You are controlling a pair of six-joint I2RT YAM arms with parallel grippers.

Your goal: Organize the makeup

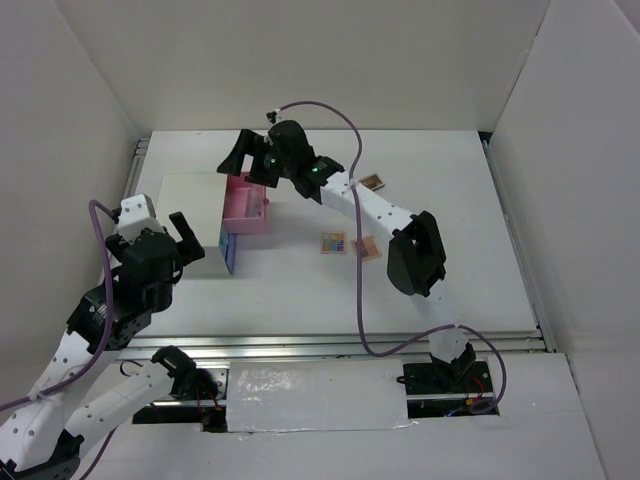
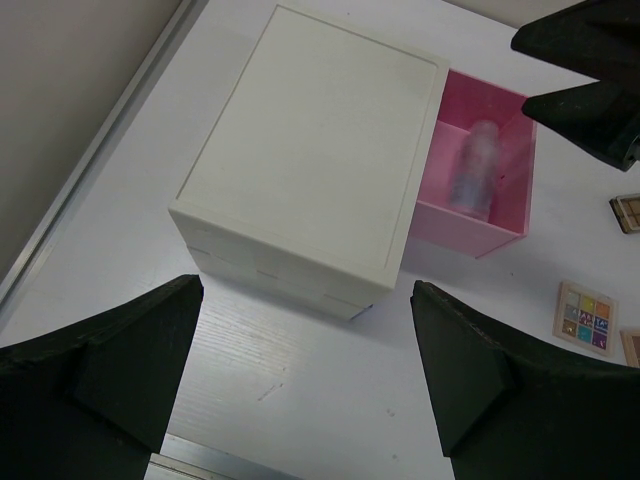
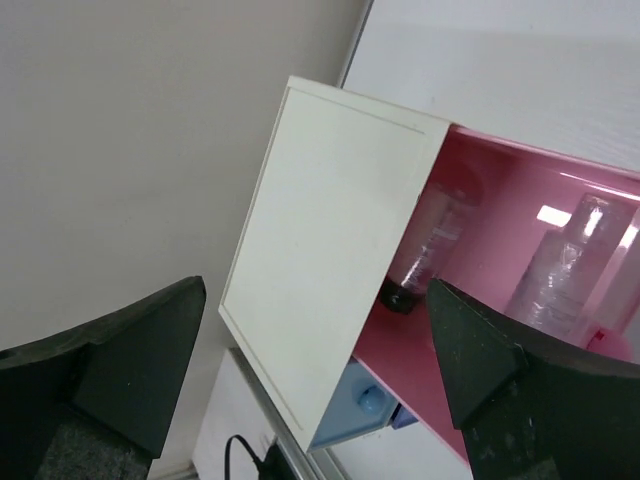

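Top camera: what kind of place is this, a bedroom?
Probably a robot lab bench, not a bedroom: plain white walls box in the table, and a left arm and right arm are mounted at its near edge.

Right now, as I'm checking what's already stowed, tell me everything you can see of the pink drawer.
The pink drawer looks like glossy plastic. It is an open-topped tray, sitting level and pulled partly out of the white box, above a blue drawer. A clear bottle with a black cap lies inside. No jaws visibly touch it.
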